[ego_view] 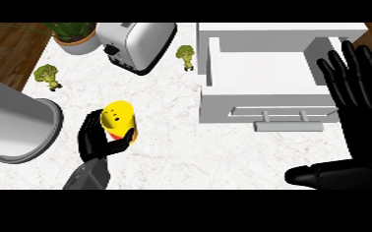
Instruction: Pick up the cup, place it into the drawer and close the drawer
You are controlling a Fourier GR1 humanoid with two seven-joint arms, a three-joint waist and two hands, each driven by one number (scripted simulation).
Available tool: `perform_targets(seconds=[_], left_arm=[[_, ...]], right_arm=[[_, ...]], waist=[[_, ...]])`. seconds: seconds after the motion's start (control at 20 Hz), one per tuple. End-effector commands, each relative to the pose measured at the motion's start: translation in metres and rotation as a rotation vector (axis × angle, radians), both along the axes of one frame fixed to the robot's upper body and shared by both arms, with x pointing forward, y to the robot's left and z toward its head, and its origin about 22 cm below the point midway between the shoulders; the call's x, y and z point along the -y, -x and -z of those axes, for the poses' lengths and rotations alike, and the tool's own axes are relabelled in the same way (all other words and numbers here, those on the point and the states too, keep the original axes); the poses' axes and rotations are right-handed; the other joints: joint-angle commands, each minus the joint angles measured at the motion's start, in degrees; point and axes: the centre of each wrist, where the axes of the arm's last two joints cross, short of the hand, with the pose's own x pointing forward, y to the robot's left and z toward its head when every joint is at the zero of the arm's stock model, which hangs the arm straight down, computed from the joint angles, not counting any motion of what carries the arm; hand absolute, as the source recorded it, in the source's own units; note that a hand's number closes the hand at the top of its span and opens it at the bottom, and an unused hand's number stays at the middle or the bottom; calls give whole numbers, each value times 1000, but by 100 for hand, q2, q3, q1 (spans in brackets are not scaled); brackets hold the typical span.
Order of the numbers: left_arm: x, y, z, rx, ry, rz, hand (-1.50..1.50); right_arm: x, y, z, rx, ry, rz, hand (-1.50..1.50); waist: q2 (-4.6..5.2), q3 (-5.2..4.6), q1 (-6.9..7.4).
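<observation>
The yellow cup (117, 116) with a red band lies tilted in my left hand (97, 141), whose fingers and thumb curl round its lower part, at the counter's left. The white drawer (265, 73) stands open at the upper right, its inside bare, its bar handle (289, 125) toward me. My right hand (351, 86) is open with straight fingers up, at the drawer's right edge; its thumb (320, 174) sticks out at the lower right.
A silver toaster (137, 45) and a potted plant (75, 36) stand at the back left. Two broccoli pieces (48, 75) (186, 55) lie on the marble counter (218, 152). A grey round pot (22, 125) sits at the left edge.
</observation>
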Motion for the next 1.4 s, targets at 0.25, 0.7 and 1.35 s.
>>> perform_targets(seconds=[0.25,0.7,1.35], left_arm=[[-14,-5,-9,116,-49,245,150],[11,-25,-68,240,-82,400,150],[66,-69,-207,285,-58,506,150]], right_arm=[[-8,4,-1,-11,-2,-6,-150],[-4,4,6,-9,-2,28,-150],[13,2,11,-6,2,3,-150]], waist=[[-10,2,11],[-39,11,105],[-13,6,19]])
